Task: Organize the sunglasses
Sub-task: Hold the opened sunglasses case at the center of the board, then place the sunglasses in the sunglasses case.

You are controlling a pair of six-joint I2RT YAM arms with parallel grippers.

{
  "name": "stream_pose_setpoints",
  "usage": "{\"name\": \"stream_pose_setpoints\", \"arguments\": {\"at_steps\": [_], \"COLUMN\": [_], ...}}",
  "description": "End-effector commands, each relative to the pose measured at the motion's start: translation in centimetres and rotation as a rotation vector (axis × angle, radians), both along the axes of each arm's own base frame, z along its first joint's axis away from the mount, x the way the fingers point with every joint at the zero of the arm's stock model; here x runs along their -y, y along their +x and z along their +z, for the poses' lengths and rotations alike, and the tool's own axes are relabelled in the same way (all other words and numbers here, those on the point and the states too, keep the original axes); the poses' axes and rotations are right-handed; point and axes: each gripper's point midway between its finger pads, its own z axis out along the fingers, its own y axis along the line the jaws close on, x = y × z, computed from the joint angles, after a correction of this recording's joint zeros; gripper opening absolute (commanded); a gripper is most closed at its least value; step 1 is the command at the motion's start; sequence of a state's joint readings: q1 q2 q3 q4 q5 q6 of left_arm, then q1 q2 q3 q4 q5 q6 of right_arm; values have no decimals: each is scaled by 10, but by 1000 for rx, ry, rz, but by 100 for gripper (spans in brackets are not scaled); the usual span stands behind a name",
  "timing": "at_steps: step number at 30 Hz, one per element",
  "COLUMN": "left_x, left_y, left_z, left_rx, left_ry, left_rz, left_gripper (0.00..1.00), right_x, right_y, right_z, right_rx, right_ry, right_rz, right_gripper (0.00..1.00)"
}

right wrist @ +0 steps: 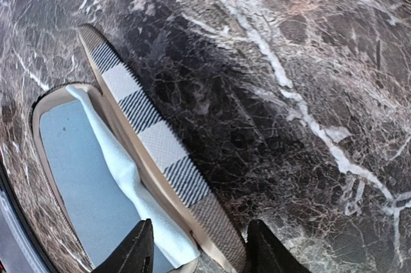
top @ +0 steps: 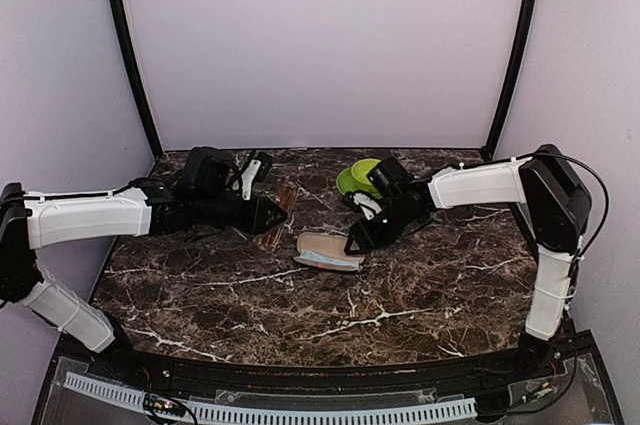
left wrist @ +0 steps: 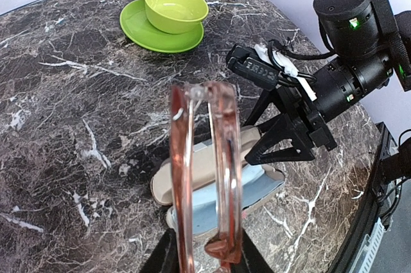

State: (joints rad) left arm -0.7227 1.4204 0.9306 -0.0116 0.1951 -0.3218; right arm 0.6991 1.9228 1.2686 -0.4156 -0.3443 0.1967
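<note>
The sunglasses point(left wrist: 225, 157) are not in their case yet. The left claw point(left wrist: 207, 257) grasps them, folded, near the open glasses case point(left wrist: 263, 180) on the counter point(top: 400, 295). The right claw point(right wrist: 202, 247) has a finger on each side of the case's edge. I cannot tell if it squeezes. Still to do, I think: glasses in, lid shut. The glasses are pink, shiny and see-through. The case is long with round ends, black-and-white checked outside, blue inside, with a white cloth point(right wrist: 128, 176).
</note>
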Motion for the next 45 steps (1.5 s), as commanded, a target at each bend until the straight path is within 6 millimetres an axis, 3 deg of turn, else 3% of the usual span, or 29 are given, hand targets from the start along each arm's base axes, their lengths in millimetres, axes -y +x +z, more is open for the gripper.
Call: {"name": "stream_pose_setpoints", "arguments": {"at_steps": [1,13,24,26,33,45], "left_x": [1,1,-3,-5,-7,21], "left_y": [-2,-1,-7,-9,-11,2], "left_z": [15,4,-17,-20,-29,-17], "left_rx": [28,-31,-191,-213,-267,-308], "left_ry": [-46,-76,-224,-245,-328,-439], "left_rz": [-4,44,171,194,245,229], "left_gripper": [26,26,27,27,27,27], "right_x": [-8,-15,-33,-28,-32,-35], "right_y": [7,-6,-27,-35,-45,-51], "right_z": [9,32,34,23,26,34], "right_rx": [23,32,51,30,22,45], "right_ry": [47,136,145,122,128,155], "right_rz": [11,-7,-21,-30,-63,-109], "right_gripper": [47,39,42,43,46,54]}}
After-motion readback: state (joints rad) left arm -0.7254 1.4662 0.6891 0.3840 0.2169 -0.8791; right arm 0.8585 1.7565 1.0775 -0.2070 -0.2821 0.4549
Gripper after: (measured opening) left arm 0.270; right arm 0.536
